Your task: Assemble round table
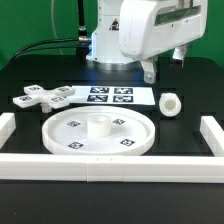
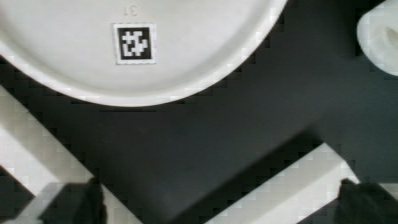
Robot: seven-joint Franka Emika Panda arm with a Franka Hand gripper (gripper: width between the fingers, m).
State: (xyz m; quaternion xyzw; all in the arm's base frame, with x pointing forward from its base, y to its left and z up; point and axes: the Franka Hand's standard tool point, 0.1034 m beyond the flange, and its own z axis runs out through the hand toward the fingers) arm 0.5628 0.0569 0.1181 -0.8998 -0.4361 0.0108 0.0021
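Your gripper hovers empty, fingers spread wide, near the short cylinder leg (which rests just beside the rimmed disc) — if you descend off-centre, one finger may push the leg away.

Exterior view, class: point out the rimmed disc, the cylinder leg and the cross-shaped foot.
rimmed disc (image 1: pixel 98 148), exterior view, bare floor near its front rim.
cylinder leg (image 1: pixel 170 103), exterior view, its curved side.
cross-shaped foot (image 1: pixel 42 97), exterior view, middle where its arms meet.
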